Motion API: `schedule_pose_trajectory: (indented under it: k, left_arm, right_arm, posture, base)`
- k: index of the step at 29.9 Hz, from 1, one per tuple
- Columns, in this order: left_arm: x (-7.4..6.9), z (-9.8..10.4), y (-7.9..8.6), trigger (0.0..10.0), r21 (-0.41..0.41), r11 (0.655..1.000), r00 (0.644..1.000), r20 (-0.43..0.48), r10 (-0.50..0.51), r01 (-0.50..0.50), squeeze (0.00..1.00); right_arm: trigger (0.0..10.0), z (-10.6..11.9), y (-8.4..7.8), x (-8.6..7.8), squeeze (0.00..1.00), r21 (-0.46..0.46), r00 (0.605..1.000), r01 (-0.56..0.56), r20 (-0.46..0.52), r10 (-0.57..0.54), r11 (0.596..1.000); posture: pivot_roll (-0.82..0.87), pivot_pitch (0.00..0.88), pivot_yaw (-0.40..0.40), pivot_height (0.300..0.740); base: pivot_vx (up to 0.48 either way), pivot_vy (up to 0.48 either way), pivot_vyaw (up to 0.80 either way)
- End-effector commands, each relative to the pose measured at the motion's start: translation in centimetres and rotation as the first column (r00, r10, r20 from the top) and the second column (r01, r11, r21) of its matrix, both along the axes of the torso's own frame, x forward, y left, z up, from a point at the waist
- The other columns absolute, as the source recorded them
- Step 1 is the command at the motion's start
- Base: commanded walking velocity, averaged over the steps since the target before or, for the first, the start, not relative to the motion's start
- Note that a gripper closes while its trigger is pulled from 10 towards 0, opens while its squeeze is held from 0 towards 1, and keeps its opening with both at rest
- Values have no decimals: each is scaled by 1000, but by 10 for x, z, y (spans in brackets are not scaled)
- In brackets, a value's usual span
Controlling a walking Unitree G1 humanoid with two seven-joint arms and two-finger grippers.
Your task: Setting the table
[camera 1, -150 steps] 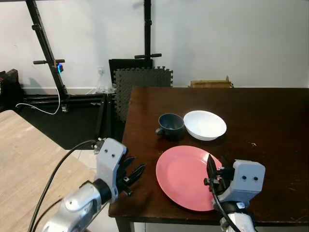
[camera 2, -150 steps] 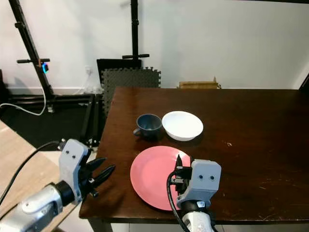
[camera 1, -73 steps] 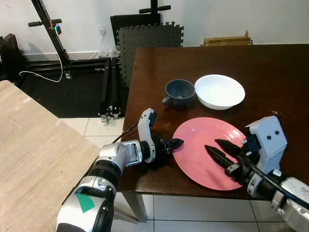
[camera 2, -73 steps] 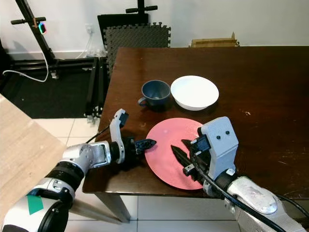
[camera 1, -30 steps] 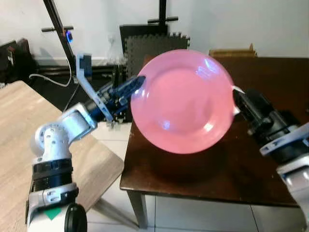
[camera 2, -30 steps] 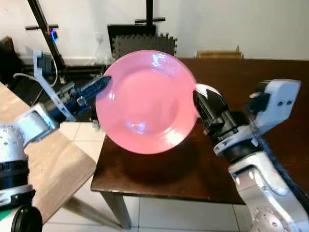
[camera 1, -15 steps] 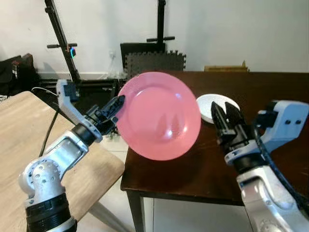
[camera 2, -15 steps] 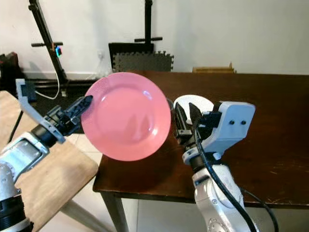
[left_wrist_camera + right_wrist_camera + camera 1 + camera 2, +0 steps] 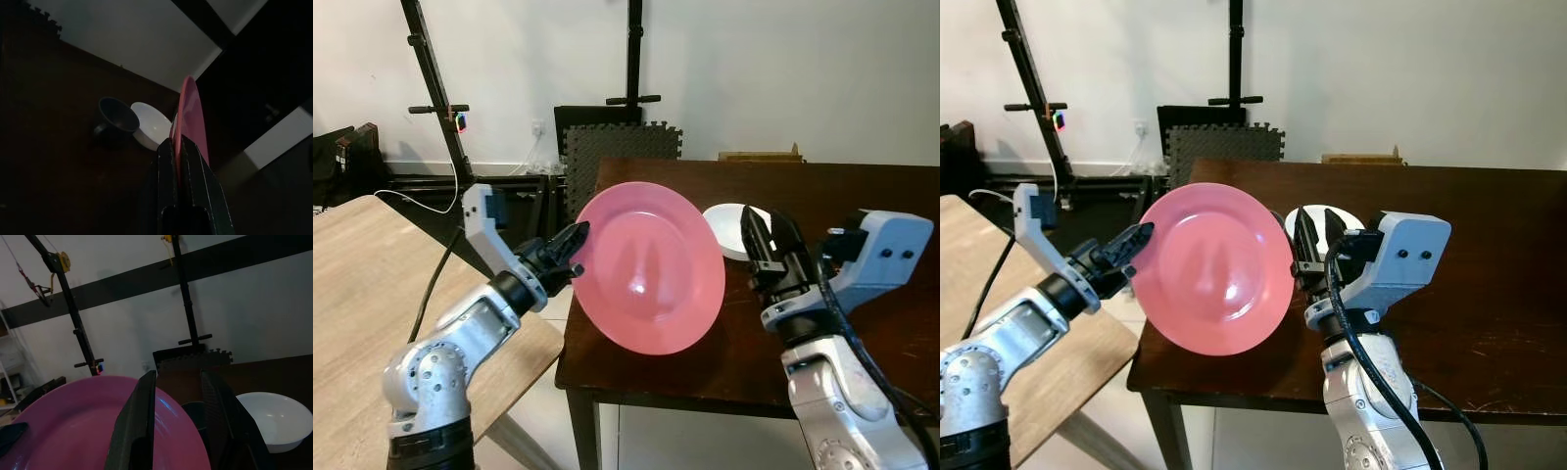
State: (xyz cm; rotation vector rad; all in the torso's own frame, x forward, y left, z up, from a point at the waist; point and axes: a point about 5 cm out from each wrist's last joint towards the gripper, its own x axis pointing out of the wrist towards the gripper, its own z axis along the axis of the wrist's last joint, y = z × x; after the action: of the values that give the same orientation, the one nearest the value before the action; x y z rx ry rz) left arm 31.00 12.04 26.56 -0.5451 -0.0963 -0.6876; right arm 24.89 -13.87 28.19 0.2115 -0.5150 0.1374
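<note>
One pink plate (image 9: 651, 268) pinched at rim by left gripper (image 9: 570, 253), right gripper (image 9: 1311, 238) spread just beside plate, one white bowl (image 9: 272, 420) and one dark cup (image 9: 116, 117) beyond on table (image 9: 891, 206).

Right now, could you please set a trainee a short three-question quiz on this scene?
1. True or false: the pink plate lies flat on the table.
2. Which tool grips the plate's rim? A) left tool B) right tool C) both
3. Fill in: on the table, beside the white bowl, stands a dark ____.

Key:
1. False: it is held up on edge, off the table.
2. A: its fingers pinch the rim; the right tool is open and apart from the plate.
3. cup
</note>
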Motion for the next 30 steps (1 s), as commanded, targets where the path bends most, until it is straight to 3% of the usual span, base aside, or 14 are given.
schedule_pose_trajectory:
  k: [1,30]
  left_arm:
    - [-1,-3,-2,10000,36,999,1000,17,1,-1,0]
    - [-5,-5,-2,10000,38,999,999,44,29,-31,0]
  right_arm:
    - [10000,-4,0,1,0,-2,1000,9,-10,-9,1000]
    - [10000,-9,2,5,0,-25,1000,16,-3,-16,1000]
  posture:
    - [-19,42,79,740]
    - [-11,34,76,740]
  base:
    - [0,0,0]
    - [0,0,0]
